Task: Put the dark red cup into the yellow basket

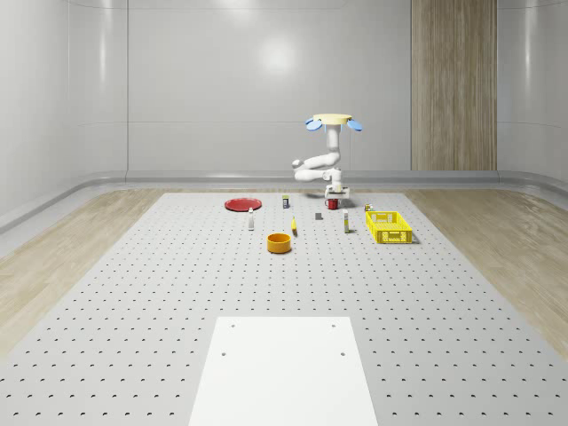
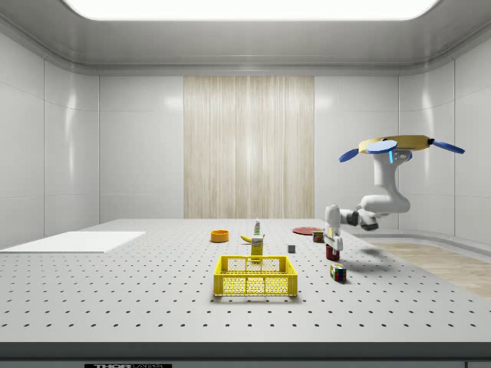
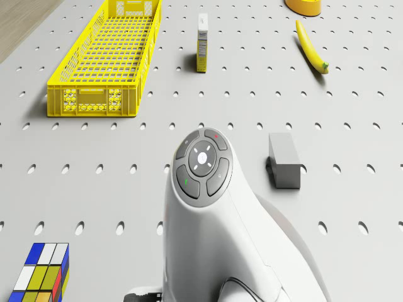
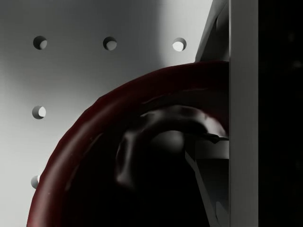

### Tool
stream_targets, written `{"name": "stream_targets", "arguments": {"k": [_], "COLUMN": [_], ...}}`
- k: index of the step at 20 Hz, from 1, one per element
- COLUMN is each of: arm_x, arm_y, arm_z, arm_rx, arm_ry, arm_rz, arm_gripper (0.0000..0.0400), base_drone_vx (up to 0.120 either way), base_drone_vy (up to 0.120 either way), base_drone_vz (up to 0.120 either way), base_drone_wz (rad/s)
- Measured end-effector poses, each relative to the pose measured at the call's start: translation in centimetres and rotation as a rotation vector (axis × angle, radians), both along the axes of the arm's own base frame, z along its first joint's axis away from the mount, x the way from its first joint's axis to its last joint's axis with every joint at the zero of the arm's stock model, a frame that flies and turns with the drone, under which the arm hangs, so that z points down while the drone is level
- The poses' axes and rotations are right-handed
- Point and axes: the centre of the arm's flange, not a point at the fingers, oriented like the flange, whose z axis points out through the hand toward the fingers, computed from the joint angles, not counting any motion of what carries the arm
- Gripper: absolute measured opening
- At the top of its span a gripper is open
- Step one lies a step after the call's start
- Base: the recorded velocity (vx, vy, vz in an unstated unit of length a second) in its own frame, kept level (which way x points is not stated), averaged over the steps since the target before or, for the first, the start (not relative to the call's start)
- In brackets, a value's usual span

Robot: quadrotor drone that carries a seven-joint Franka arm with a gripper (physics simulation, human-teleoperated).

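Dark red cup (image 4: 118,156) under end effector (image 1: 335,197).

Whole-scene view: cup (image 1: 332,204) is sitting on the table (image 1: 133,302) directly under the pincer (image 1: 335,193); the drone (image 1: 332,122) is hovering above. Basket (image 1: 388,226) is lying right of the cup and nearer; bowl (image 1: 280,242) left, plate (image 1: 242,204) farther left.

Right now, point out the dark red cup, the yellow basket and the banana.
dark red cup (image 4: 94,156): wrist view, on its outer wall.
yellow basket (image 3: 94,100): drone view, on its near end wall.
banana (image 3: 310,45): drone view, mid-body.
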Motion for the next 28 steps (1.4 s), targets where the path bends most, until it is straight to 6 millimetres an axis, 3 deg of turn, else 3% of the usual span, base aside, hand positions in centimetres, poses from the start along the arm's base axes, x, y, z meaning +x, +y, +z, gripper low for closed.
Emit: {"name": "stream_targets", "arguments": {"k": [4,10,28], "arm_x": [0.0,0.0,0.0], "arm_y": [-0.1,-0.1,-0.2], "arm_z": [-1.4,-2.7,-3.1], "arm_rx": [0.000,-0.001,-0.001], "arm_ry": [0.000,0.000,0.000], "arm_rz": [0.005,0.008,0.010], "arm_gripper": [0.0102,0.0100,0.0100], "base_drone_vx": [0.010,0.120,0.120], "base_drone_vy": [0.050,0.120,0.120], "base_drone_vz": [0.090,0.120,0.120], "base_drone_wz": [0.000,0.000,0.000]}}
